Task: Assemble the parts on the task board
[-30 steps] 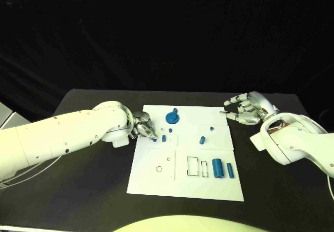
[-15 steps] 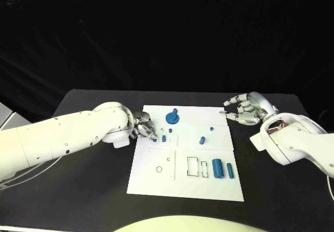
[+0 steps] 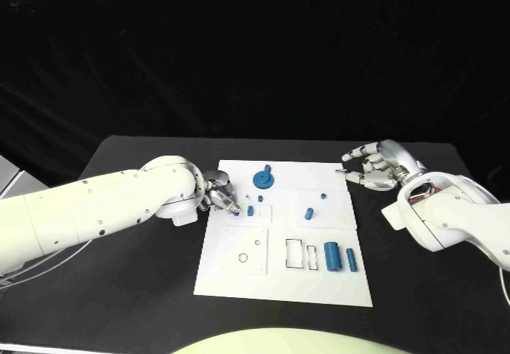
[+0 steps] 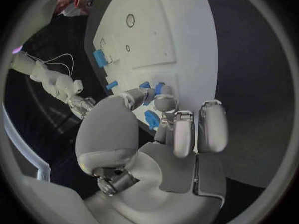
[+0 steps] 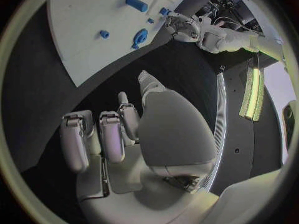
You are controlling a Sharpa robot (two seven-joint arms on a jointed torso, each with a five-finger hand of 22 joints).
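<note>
Left robot hand point(image 3: 221, 198) pinches a blue part point(image 3: 235, 212) (right robot hand point(image 3: 374, 167) released) beside a blue peg point(image 3: 250, 211).

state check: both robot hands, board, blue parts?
Left robot hand: fingertips at a small blue part on the white task board; grip unclear.
Right robot hand: curled, holding nothing, off the board.
Two blue cylinders: lying flat, unassembled.
Round blue gear-like part: on the board.
</note>
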